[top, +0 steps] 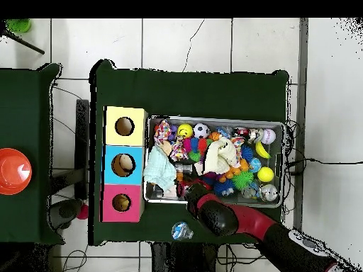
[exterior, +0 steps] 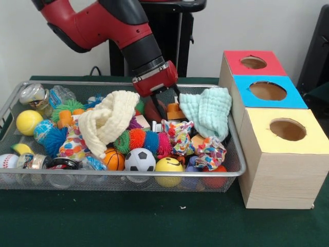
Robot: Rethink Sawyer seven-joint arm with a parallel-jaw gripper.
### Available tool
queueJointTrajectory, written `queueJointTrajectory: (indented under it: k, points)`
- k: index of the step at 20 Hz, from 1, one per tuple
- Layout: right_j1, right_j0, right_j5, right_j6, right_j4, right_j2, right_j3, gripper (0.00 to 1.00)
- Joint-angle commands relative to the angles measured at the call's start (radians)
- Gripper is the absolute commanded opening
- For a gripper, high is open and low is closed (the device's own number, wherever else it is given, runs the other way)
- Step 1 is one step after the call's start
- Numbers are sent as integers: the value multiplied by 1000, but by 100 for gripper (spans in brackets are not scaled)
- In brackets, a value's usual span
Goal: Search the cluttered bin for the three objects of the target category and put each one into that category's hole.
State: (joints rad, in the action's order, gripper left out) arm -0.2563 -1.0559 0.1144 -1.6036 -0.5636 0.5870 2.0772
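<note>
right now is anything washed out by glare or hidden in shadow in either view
Front view: even light, no glare; the gripper reaches down among the toys, so its tips are hidden; the red, blue and yellow hole show tan interiors. Overhead view: the arm covers the mesh bin's near edge.

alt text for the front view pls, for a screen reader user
A red and black robot arm lowers its gripper into a wire bin crammed with toy balls and cloths, beside three wooden boxes with red, blue and yellow holed tops.
</note>
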Motion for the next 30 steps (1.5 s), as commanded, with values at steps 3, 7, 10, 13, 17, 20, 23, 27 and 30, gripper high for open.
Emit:
queueJointTrajectory:
  k: [3,7,10,13,17,20,23,27,30]
  points:
    - [-25,218,177,-175,0,-128,-21,100]
    - [-127,327,232,-128,12,-239,-37,100]
    - [-222,376,428,-113,34,-288,-10,100]
    - [-299,413,580,-89,38,-329,18,100]
    - [-338,435,563,-118,24,-338,19,100]
    - [-398,449,549,-132,16,-333,34,100]
    - [-436,452,564,-149,10,-331,49,100]
    - [-405,456,380,-143,20,-334,33,100]
    - [-371,467,338,-129,25,-354,10,100]
